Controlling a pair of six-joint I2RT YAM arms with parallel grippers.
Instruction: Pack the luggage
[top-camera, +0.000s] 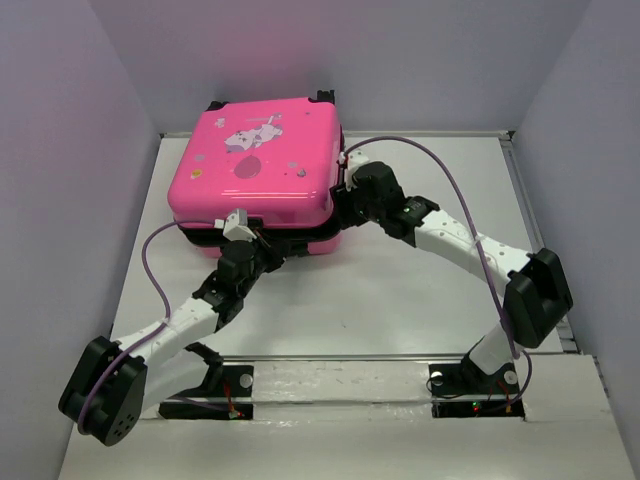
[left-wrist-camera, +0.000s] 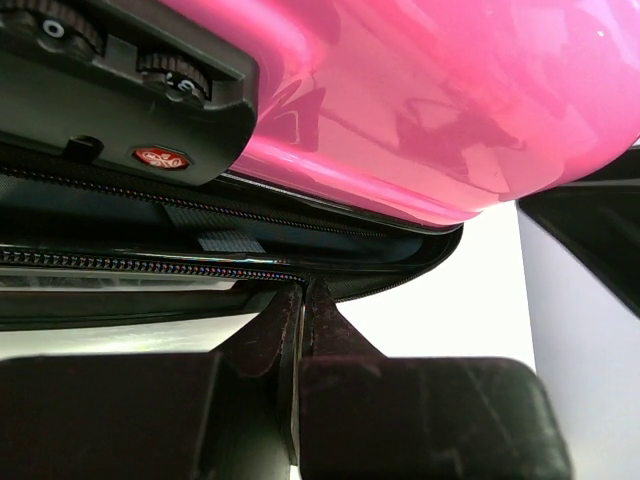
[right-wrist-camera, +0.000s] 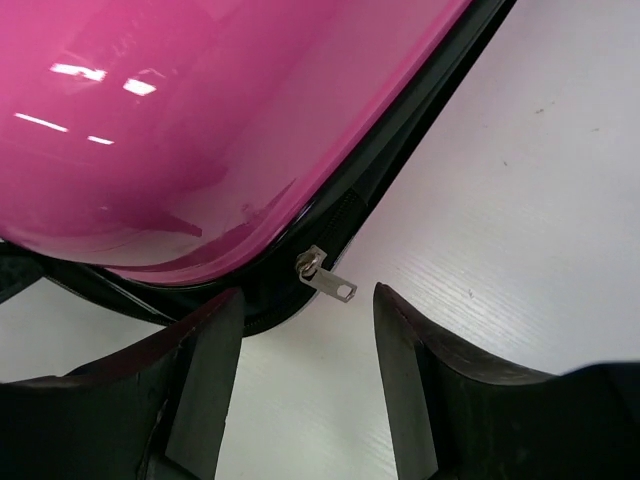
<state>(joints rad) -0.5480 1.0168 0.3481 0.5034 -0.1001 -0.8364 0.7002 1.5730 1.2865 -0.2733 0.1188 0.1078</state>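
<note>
The hot-pink luggage (top-camera: 255, 165) lies flat at the back left of the table, lid down, cartoon print up. Its black zipper seam gapes slightly along the front. My left gripper (top-camera: 262, 240) is at the front edge. In the left wrist view it (left-wrist-camera: 300, 292) is shut, its tips against the zipper track (left-wrist-camera: 150, 262) under the pink shell (left-wrist-camera: 420, 110). Whether it pinches a slider is hidden. My right gripper (top-camera: 345, 200) is at the front right corner. In the right wrist view it (right-wrist-camera: 305, 300) is open, and a silver zipper pull (right-wrist-camera: 328, 279) hangs between its fingers.
A black combination lock (left-wrist-camera: 150, 90) with dials sits on the luggage's front face above the left gripper. Grey walls (top-camera: 60, 150) close in the white table (top-camera: 400, 300) at the left, back and right. A raised white ledge (top-camera: 340, 375) runs along the near edge at the arm bases.
</note>
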